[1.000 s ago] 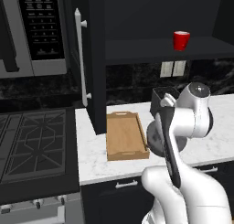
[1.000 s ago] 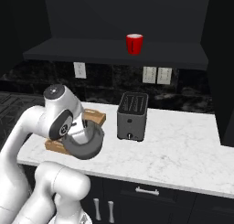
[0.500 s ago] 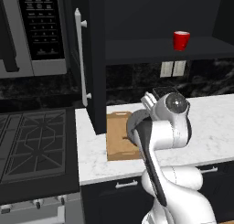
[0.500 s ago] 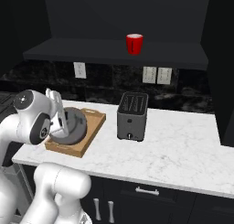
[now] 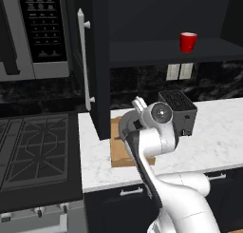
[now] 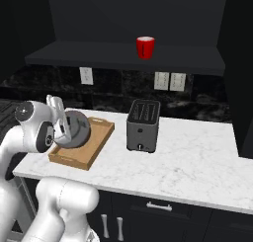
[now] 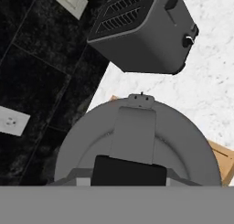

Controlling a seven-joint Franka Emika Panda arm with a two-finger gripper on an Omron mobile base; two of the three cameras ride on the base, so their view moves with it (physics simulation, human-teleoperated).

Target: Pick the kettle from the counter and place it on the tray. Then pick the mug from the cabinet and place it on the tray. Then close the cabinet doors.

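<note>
1. White worktop [image 6: 188, 162] holds your tray [image 6: 94, 144].
2. Your claw [image 6: 62, 122] is clamped on the kettle [image 6: 75, 130], hanging over the tray.
3. Let go too early and it might tip off the edge.

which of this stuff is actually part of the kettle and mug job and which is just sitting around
Part of the job:
kettle, held by the gripper over the tray
tray on the counter
mug on the cabinet shelf
cabinet door, standing open

Just sitting around:
toaster
microwave
stovetop
wall outlets
</note>
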